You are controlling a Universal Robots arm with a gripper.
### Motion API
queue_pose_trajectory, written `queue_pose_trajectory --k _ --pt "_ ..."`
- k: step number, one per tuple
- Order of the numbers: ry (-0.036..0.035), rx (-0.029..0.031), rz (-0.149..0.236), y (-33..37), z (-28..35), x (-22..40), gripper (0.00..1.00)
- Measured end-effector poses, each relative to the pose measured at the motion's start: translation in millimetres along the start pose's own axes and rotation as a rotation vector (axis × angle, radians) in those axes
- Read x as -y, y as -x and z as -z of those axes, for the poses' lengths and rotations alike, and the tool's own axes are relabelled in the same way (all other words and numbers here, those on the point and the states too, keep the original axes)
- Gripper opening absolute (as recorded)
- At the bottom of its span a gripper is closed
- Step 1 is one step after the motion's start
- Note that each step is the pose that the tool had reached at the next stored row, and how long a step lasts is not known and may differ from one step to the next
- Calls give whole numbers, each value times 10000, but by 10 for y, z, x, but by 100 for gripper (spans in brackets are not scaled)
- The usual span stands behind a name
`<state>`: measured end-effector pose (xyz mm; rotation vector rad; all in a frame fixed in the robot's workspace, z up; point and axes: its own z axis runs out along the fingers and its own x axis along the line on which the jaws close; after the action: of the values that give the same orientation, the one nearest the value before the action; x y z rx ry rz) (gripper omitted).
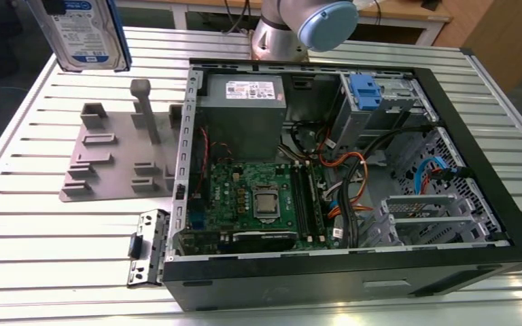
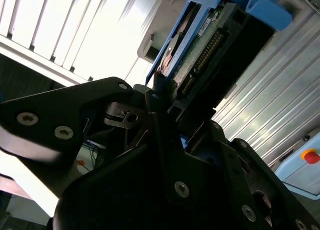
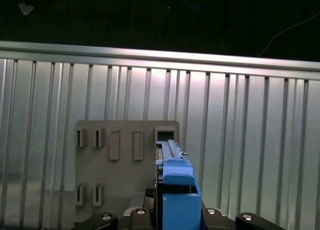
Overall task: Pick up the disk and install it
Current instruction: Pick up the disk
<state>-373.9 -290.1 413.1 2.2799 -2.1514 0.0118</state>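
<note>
Disk [image 1: 84, 30]: silver drive with white-and-blue label and blue rail frame, held upright above the slatted desk [image 1: 25, 238], clamped edgewise in the closed pincer [image 2: 167, 97].

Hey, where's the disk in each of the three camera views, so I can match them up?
Exterior view: the disk is held up off the slatted table, at the exterior view's upper left, label showing.
Second wrist view: the disk is clamped in the gripper, circuit-board side showing.
First wrist view: the disk is edge-on, in front of the grey holder plate.
Shared landmark: the slatted table.
</note>
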Motion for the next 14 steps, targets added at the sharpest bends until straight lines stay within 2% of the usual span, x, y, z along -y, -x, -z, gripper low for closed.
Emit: queue_pose_trajectory --k 14 --pt "0 0 0 0 47 0 36"
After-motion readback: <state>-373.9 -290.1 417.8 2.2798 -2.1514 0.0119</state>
